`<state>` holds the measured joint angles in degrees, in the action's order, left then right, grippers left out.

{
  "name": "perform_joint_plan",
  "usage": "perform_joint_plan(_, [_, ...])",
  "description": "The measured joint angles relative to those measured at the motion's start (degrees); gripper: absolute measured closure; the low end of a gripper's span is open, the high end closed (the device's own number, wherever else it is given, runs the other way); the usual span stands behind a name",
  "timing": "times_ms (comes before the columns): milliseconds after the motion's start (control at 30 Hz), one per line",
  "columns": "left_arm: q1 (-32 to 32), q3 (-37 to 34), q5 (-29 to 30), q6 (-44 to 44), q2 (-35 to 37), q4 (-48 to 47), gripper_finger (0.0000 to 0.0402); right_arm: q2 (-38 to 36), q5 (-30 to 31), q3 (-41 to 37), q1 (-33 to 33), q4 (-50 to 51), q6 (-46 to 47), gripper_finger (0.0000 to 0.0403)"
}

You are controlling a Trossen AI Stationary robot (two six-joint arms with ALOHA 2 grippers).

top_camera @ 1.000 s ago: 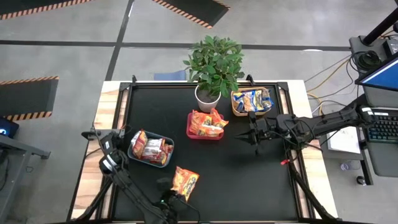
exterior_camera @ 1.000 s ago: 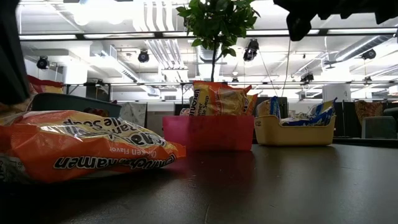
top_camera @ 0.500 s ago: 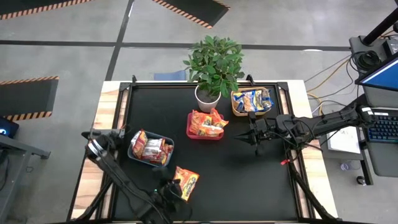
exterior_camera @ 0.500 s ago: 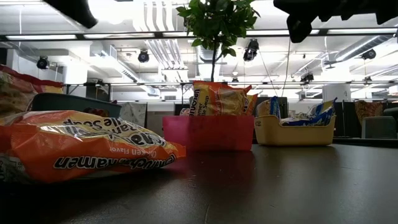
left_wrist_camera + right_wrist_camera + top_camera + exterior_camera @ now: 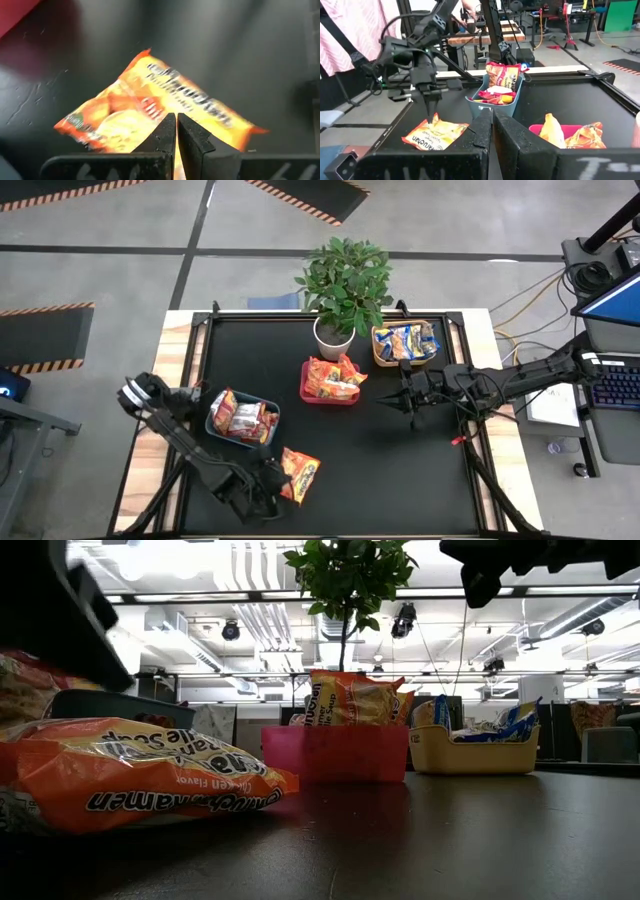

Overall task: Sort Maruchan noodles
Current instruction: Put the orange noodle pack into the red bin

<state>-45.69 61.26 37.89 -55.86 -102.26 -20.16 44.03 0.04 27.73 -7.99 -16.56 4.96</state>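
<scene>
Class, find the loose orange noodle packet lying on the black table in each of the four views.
High: loose orange packet, near front edge, left of centre.
Low: large, far left.
Left wrist: centre.
Right wrist: lower left.
Shared landmark: grey-blue bin beside it.

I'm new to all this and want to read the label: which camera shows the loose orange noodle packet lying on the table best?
The low view: the loose orange packet fills its left side, upside down but readable. The left wrist view shows it blurred behind shut fingers. The high view shows it small, and the right wrist view from far off.
</scene>
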Motion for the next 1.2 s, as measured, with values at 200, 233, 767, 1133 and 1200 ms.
perform_joint_plan(200, [3.4, -0.2, 3.7, 1.2, -3.8, 0.3, 0.0401, 0.0, 0.0, 0.0, 0.0, 0.2, -1.2, 0.0394])
perform_joint_plan(233, [4.5, -0.2, 7.2, 1.3, -4.6, 0.5, 0.0401, 0.0, 0.1, 0.0, 0.0, 0.2, -1.6, 0.0394])
perform_joint_plan(767, [16.0, 4.3, -31.5, 25.2, -1.1, 0.6, 0.0401, 0.0, 0.1, 0.0, 0.1, 0.1, -5.7, 0.0394])
perform_joint_plan(1133, [15.8, 4.9, -3.0, 22.1, -5.8, -1.7, 0.0401, 0.0, 0.2, 0.0, 0.1, 0.1, -6.6, 0.0394])
perform_joint_plan(1200, [17.7, 6.4, 7.4, 22.4, -6.0, -1.7, 0.0401, 0.0, 0.4, 0.0, 0.1, -0.1, -6.7, 0.0394])
